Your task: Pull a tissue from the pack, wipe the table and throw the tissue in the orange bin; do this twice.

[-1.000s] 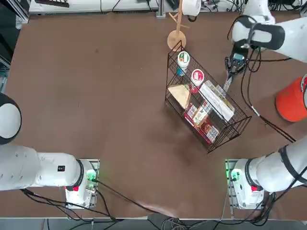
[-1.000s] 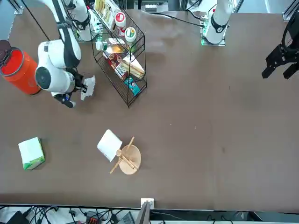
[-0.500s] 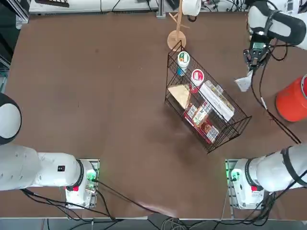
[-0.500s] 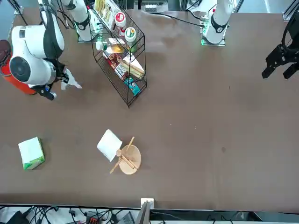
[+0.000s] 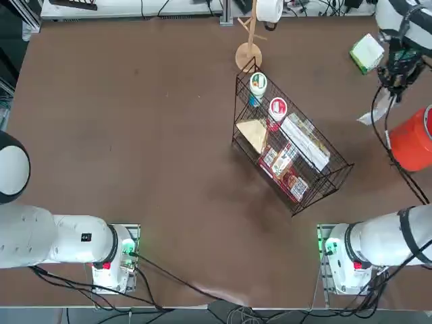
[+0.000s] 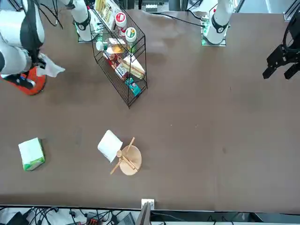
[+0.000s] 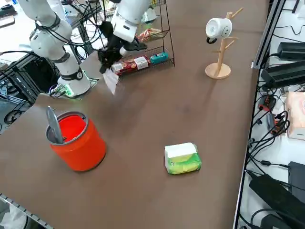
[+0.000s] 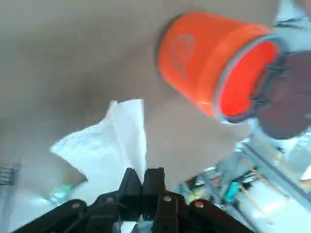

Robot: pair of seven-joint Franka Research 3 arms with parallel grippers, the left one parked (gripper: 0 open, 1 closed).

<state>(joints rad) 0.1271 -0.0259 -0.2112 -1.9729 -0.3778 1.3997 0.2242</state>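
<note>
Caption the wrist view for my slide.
Right gripper shut on a white tissue, orange bin open beyond.

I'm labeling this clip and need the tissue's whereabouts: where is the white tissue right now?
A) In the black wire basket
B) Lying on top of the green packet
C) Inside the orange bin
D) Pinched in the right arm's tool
D: the tissue hangs from the closed fingers of the right arm's tool, outside the orange bin.
</note>
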